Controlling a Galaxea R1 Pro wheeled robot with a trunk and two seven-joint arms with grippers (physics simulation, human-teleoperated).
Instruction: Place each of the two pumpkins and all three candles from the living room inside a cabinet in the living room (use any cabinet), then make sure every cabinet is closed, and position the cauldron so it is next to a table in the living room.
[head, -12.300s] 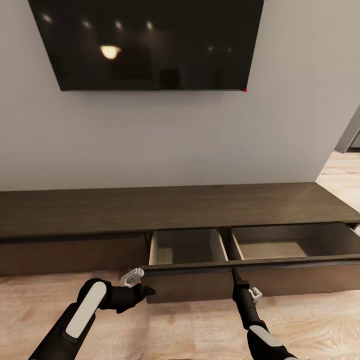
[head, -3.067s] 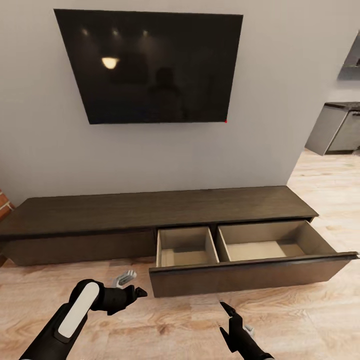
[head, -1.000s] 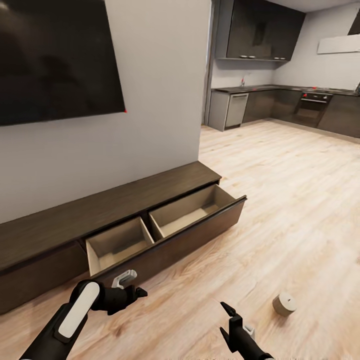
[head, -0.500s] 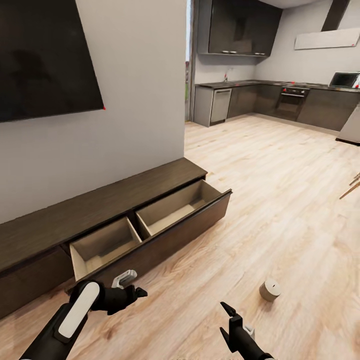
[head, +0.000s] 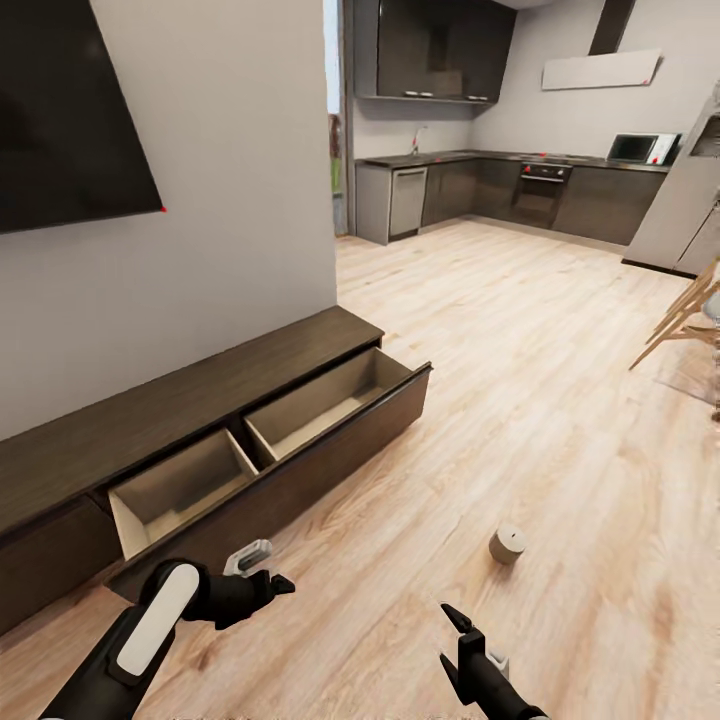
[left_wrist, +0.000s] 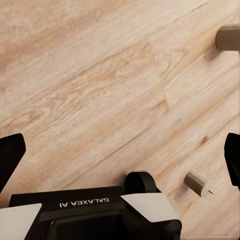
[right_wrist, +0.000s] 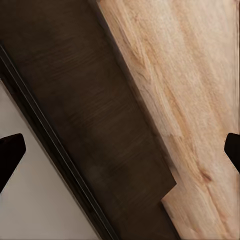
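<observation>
Candle (head: 508, 544) is standing upright on the wood floor (head: 560, 400), a stubby beige cylinder with a short wick, well apart from the cabinet (head: 200, 395) and out ahead of my right pincer (head: 450, 640). No contact with either arm. The cabinet runs low along the wall under the TV (head: 60, 110). Its long drawer (head: 300, 470) is pulled out, with two pale beige compartments side by side and nothing visible in them. The drawer front on the left end of the unit is flush. Left pincer (head: 268, 568) hangs just in front of the open drawer front, above the floor and pointing toward the candle side. In the left wrist view its jaws sit wide apart with nothing between them (left_wrist: 120, 155). Below it is floor, with a beige cylinder at the frame edge that I read as the candle (left_wrist: 227, 37). A smaller pale cylinder (left_wrist: 197, 182) sits close by the wrist housing; can't tell what it is. Right pincer is low at the edge of the head view, jaws spread and empty. Its wrist view (right_wrist: 120, 150) looks at the dark drawer front (right_wrist: 85, 130), where it meets the floor (right_wrist: 180, 75). Beyond the wall end is the kitchen, with dark grey cupboards (head: 440, 190) and a microwave (head: 635, 148) on the countertop. Splayed wooden chair legs (head: 685, 320) show at far right.
</observation>
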